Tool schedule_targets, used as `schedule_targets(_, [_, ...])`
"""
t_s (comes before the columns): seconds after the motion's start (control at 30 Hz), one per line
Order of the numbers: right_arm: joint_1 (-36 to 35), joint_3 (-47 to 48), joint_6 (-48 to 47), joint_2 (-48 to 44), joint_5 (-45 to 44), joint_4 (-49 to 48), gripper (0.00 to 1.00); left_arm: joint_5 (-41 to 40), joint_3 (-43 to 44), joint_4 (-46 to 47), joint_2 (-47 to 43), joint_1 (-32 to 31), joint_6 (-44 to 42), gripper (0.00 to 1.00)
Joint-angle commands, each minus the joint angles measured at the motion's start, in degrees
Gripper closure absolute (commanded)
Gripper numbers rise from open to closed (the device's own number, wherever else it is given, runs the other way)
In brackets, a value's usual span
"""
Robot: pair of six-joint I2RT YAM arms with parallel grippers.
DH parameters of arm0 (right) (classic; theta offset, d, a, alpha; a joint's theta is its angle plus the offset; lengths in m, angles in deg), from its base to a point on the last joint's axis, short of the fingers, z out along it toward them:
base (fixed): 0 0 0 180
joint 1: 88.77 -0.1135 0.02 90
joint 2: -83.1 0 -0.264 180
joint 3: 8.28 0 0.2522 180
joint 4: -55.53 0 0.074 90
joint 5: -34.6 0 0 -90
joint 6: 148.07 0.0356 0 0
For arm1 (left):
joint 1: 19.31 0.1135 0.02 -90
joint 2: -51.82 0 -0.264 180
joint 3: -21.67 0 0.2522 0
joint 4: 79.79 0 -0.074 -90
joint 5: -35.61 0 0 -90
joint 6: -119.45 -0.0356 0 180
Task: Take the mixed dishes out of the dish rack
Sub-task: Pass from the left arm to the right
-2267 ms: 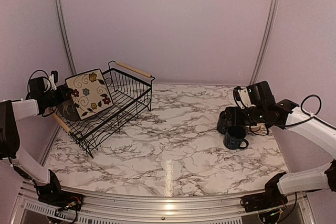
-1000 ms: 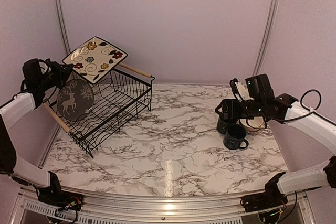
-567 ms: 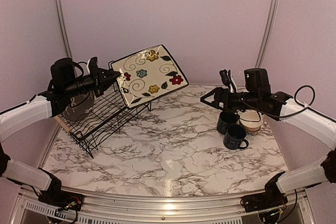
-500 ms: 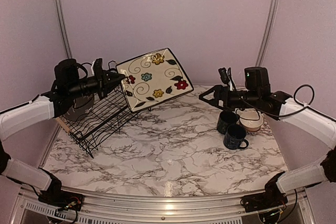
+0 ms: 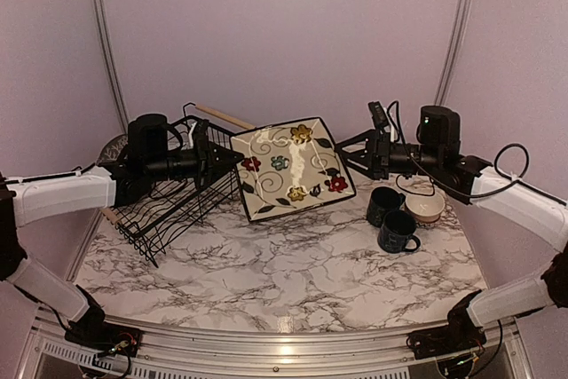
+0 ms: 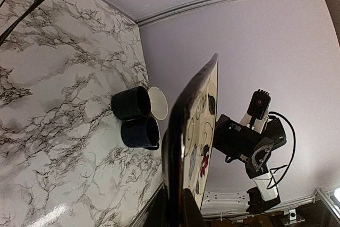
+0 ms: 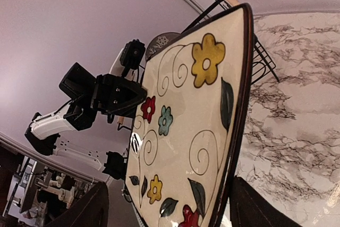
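Over marble tabletop (image 5: 293, 264), outstretched left claw (image 5: 232, 159) pinches plate (image 5: 293, 168).

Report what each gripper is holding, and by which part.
Left gripper pinches the plate by the edge on its side. Right gripper holds nothing: its open jaws straddle the opposite edge.

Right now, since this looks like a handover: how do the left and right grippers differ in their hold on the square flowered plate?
The left gripper is shut on one edge of the square plate; the right gripper is open. The left gripper alone carries the plate; the right gripper only straddles its opposite edge, contact unclear. Both face each other across the tilted plate, above the table.
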Motion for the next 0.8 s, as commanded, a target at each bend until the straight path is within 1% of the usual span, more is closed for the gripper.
schedule_targets(0.0, [0.11,-1.01,3.55,1.27,3.67,-5.54,0.29,2.04,2.76,15.42,-0.82,-1.43,2.17,1.00])
schedule_targets(0.23, [0.02,-3.61,7.26,2.28,5.46,-10.96,0.36,2.95,3.10,17.84,0.23,-2.09,3.50,1.00])
schedule_targets(0.33, [-0.21,-4.41,9.17,2.81,5.84,-13.84,0.42,3.60,3.57,18.28,1.00,-2.82,3.53,1.00])
schedule_targets(0.5, [-0.51,-4.33,10.88,3.94,6.00,-16.09,0.62,4.29,4.16,18.58,1.85,-3.56,3.18,1.00])
schedule_targets(0.6, [-0.51,-4.48,11.22,4.21,5.82,-16.34,0.79,4.61,4.16,18.04,2.15,-3.57,2.58,1.00])
schedule_targets(0.73, [-0.51,-5.36,12.61,4.29,5.43,-17.73,0.99,4.68,4.12,15.73,1.85,-3.57,0.96,1.00])
schedule_targets(0.77, [-0.51,-5.51,12.89,4.23,5.26,-18.09,1.00,4.67,4.20,14.73,1.74,-3.57,0.38,1.00])
